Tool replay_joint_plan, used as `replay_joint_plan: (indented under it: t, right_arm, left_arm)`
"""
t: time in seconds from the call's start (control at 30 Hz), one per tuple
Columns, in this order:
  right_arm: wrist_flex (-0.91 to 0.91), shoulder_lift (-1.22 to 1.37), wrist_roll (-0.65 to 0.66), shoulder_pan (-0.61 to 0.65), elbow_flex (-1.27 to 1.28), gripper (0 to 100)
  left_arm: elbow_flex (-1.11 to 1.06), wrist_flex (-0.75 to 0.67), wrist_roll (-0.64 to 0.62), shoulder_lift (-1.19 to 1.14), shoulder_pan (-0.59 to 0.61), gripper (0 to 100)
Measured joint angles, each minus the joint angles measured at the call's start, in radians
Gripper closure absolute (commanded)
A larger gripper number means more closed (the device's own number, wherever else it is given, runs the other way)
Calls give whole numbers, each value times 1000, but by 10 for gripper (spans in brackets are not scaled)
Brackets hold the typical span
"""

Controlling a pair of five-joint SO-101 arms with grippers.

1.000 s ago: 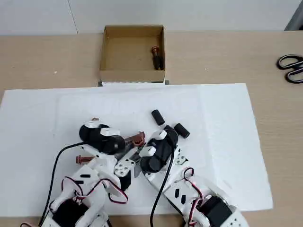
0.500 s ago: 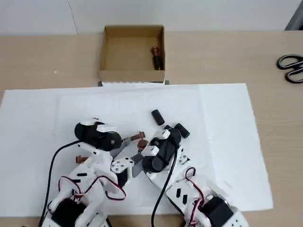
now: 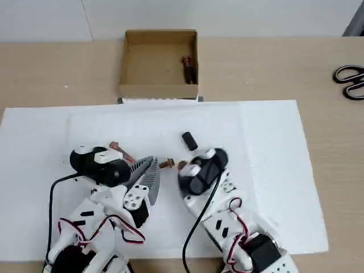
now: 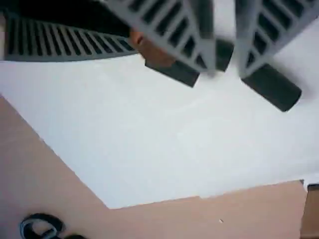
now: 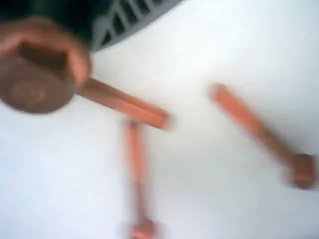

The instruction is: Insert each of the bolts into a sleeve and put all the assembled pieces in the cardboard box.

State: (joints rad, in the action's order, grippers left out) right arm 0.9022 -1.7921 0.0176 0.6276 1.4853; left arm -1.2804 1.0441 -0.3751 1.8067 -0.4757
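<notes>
— My left pincer (image 3: 149, 172) has backed off and now hangs nearly closed.
— And the bolt (image 3: 166, 164)?
— Just ahead of it, clamped in my right pincer (image 3: 182, 166). A spare sleeve (image 3: 189, 141) lies beyond, the box (image 3: 159, 90) farthest. Sleeving looks next.

Wooden table (image 3: 57, 68) w/ white paper sheet (image 3: 273, 170) across its front. Cardboard box (image 3: 159, 91) sits behind the sheet. Scissors (image 3: 347, 84) at rt edge.

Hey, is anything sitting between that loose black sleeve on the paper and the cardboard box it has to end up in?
Nothing visible does. Between the loose sleeve and the cardboard box lies bare white paper; the box's near wall is the one thing to lift over.
</notes>
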Motion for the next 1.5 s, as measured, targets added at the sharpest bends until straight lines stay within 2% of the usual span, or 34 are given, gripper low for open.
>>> replay_joint_plan:
  t: [0.17,0.27,0.37,0.47,0.57,0.8,1.1,1.33,1.5]
  right_arm:
    - [-11,2,0,-95,2,996]
    - [-86,17,0,-149,0,997]
    - [-141,94,-11,-158,-32,997]
    - [-157,255,-78,-180,-153,997]
    - [-166,494,-127,-218,-338,997]
    - [-170,1171,-144,-284,-885,997]
    - [-172,1933,-144,-285,-1654,996]
    - [-172,2414,-144,-285,-2145,996]
    - [-172,2661,-144,-281,-2438,995]
  left_arm:
    - [0,-15,0,0,178,994]
    - [0,-15,0,0,285,994]
    - [0,-6,-2,0,328,994]
    - [-38,26,-2,0,339,994]
    - [-64,34,-2,0,339,994]
    - [-114,34,31,0,342,994]
    - [-120,51,46,0,342,994]
    - [-120,55,46,0,342,994]
    - [-120,55,46,0,342,994]
